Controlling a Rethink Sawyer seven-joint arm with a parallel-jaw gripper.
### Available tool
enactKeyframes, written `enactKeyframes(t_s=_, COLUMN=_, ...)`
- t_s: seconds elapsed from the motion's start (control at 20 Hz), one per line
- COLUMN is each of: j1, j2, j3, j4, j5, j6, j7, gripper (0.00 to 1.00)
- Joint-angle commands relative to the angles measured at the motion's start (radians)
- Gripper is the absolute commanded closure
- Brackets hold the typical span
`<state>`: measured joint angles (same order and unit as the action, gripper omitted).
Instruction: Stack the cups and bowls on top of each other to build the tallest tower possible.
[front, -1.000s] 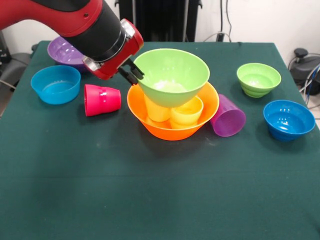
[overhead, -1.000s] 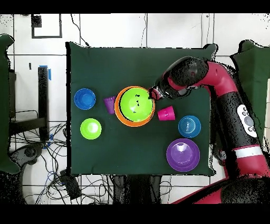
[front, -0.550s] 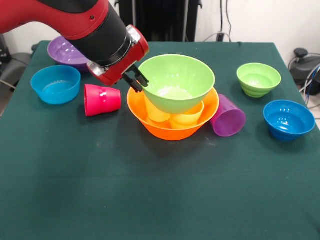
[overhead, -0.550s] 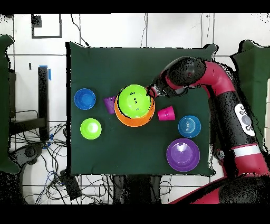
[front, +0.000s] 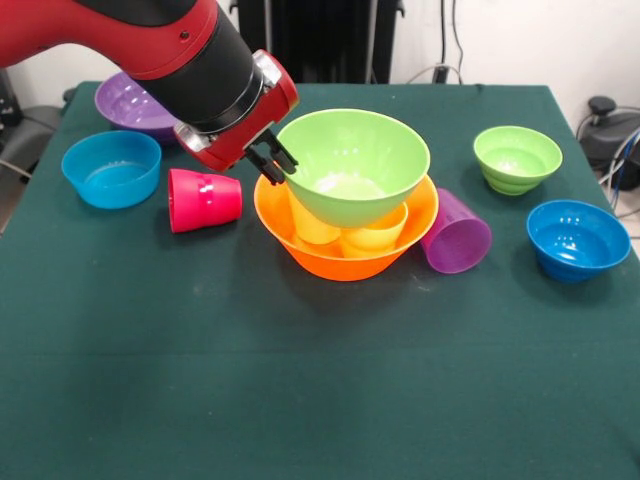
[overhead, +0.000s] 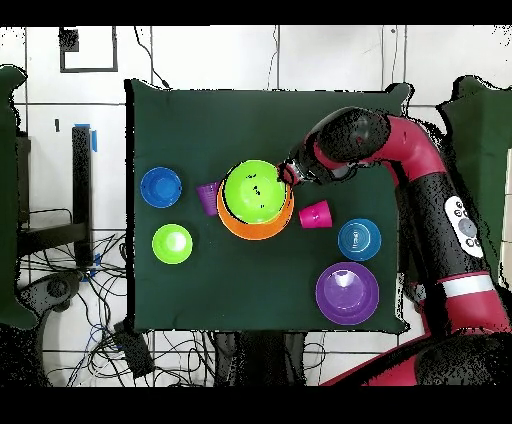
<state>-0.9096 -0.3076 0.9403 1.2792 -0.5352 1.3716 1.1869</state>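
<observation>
My gripper (front: 272, 160) is shut on the left rim of the large lime green bowl (front: 352, 165), which rests tilted on two cups, pale yellow (front: 313, 228) and yellow-orange (front: 378, 233). Both cups stand inside the large orange bowl (front: 345, 262), the tower's base. From overhead, the gripper (overhead: 288, 177) sits at the right edge of the green bowl (overhead: 253, 191), which hides most of the orange bowl (overhead: 250, 230). A red-pink cup (front: 203, 199) lies on its side left of the tower. A purple cup (front: 457, 234) lies on its side against the orange bowl's right.
A small blue bowl (front: 111, 168) and the large purple bowl (front: 130, 104) stand at the left, partly behind the arm. A small lime green bowl (front: 517, 158) and another small blue bowl (front: 577, 238) stand at the right.
Over the second, my gripper carried the lime green bowl a little to the right and down onto the cups in the orange bowl. It has stayed still for the last half second.
</observation>
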Motion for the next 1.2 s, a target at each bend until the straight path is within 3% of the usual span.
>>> enactKeyframes(t_s=0.05, j1=0.048, j2=0.034, j3=-0.03, j4=0.043, j5=-0.03, j6=-0.047, j7=-0.183, gripper=1.0)
enactKeyframes(t_s=1.2, j1=0.048, j2=0.03, j3=-0.033, j4=0.052, j5=-0.03, j6=-0.06, j7=-0.162, gripper=1.0)
